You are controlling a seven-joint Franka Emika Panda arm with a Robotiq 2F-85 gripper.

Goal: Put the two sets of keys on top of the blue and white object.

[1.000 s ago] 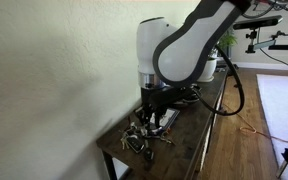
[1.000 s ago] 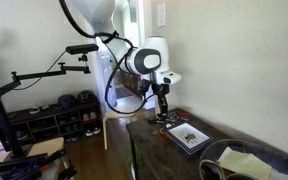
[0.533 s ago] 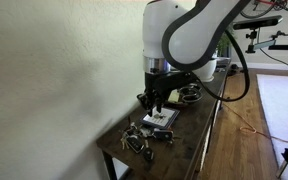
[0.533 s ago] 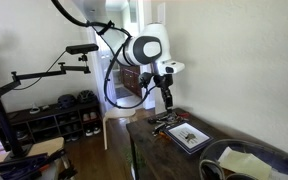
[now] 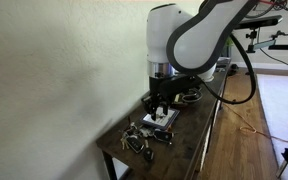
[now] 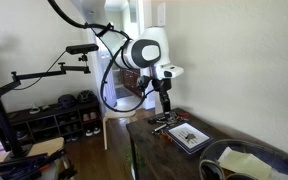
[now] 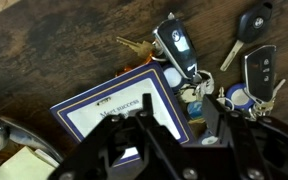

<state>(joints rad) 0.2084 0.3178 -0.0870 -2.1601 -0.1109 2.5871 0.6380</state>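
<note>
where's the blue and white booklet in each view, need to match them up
Exterior view: blue and white booklet at centre, just below the gripper.
Exterior view: the booklet lies lower right of centre.
Wrist view: the booklet is at lower centre, partly behind the gripper.
Shared landmark: the sets of keys beside it.

Only the word "success" can be read. The blue and white object (image 7: 124, 108) under the gripper (image 7: 134, 125) bears small dark print, partly blurred, and the key fobs (image 7: 176, 47) beyond show only indistinct marks.
</note>
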